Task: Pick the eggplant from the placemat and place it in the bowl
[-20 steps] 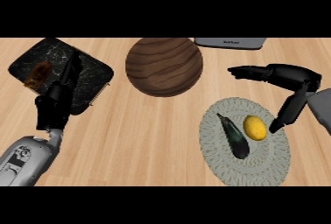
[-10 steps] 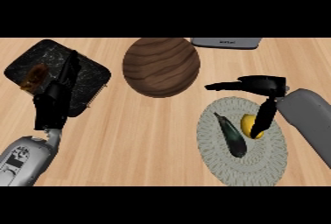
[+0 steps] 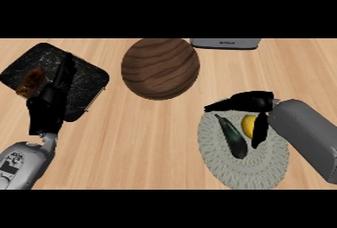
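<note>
The right hand [image 3: 253, 104] hangs over the round placemat [image 3: 260, 164], thumb and fingers spread and grasping nothing, just above the dark eggplant [image 3: 232, 137] that lies on the mat beside a yellow fruit [image 3: 248, 126]. The left hand [image 3: 51, 100] rests with straight fingers over a black tray [image 3: 89, 80], and the wooden bowl [image 3: 160, 67] sits on the table between them.

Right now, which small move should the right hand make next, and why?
Probably lower the right hand onto the eggplant and close around it. The hand is open above the placemat, the eggplant lies unheld beside the yellow fruit, and the wooden bowl waits.
</note>
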`<state>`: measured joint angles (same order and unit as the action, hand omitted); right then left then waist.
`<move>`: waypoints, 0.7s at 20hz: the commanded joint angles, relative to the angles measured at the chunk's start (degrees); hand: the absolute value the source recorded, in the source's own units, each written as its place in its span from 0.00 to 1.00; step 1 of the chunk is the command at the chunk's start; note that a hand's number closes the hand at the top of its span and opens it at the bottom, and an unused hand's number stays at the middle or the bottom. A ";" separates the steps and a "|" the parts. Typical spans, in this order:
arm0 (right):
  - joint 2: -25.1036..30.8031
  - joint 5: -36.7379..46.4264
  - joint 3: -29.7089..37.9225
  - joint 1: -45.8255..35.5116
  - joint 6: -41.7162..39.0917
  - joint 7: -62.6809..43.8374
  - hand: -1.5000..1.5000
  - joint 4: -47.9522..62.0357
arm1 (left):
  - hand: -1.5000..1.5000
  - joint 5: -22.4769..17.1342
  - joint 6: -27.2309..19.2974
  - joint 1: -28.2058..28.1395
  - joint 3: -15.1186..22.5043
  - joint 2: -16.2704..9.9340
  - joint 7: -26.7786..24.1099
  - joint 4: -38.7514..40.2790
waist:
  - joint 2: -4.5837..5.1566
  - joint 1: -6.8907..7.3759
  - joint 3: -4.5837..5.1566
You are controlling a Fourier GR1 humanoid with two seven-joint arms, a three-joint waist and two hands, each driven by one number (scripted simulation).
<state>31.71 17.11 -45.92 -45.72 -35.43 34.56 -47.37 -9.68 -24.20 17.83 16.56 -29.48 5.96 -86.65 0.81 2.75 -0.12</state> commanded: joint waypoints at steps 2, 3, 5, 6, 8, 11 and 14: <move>-2.59 3.98 -3.69 -0.56 -3.66 10.57 0.00 5.83 | 0.50 0.17 0.67 -0.21 -1.46 0.30 1.11 0.05 | -0.30 -1.09 0.05; -3.15 4.64 -4.25 -1.51 -2.36 12.56 0.00 10.57 | 0.50 1.60 -0.19 2.15 -0.12 1.85 1.39 1.74 | 0.17 -0.62 0.00; -4.83 4.50 -4.11 -2.93 -2.48 12.98 0.00 12.35 | 0.50 1.12 1.05 -0.90 -0.73 1.38 -0.56 0.20 | -0.09 -0.58 0.05; -6.37 5.02 -4.90 -2.03 -1.02 12.51 0.00 14.46 | 0.50 1.15 0.78 -1.08 -0.77 0.80 1.67 -1.69 | -0.09 -0.25 0.01; -6.17 5.16 -4.98 -3.34 -1.88 14.04 0.00 14.43 | 0.50 2.30 -0.29 -2.41 -0.68 2.04 0.56 -1.19 | -0.30 -0.86 0.06; -8.83 6.38 -6.79 -1.13 1.61 15.31 0.00 16.60 | 0.50 1.95 0.81 -3.92 -1.76 1.98 -1.83 -0.77 | -0.26 -1.00 0.07; -10.52 6.44 -6.39 -2.84 0.89 15.16 0.00 18.28 | 0.50 1.57 2.65 -3.94 -2.76 1.29 -0.82 -0.64 | -0.43 -1.40 0.09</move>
<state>22.33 22.83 -52.04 -47.83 -27.80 42.38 -31.66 -8.16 -22.60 15.59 14.41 -28.63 6.36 -87.81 0.48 1.82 0.01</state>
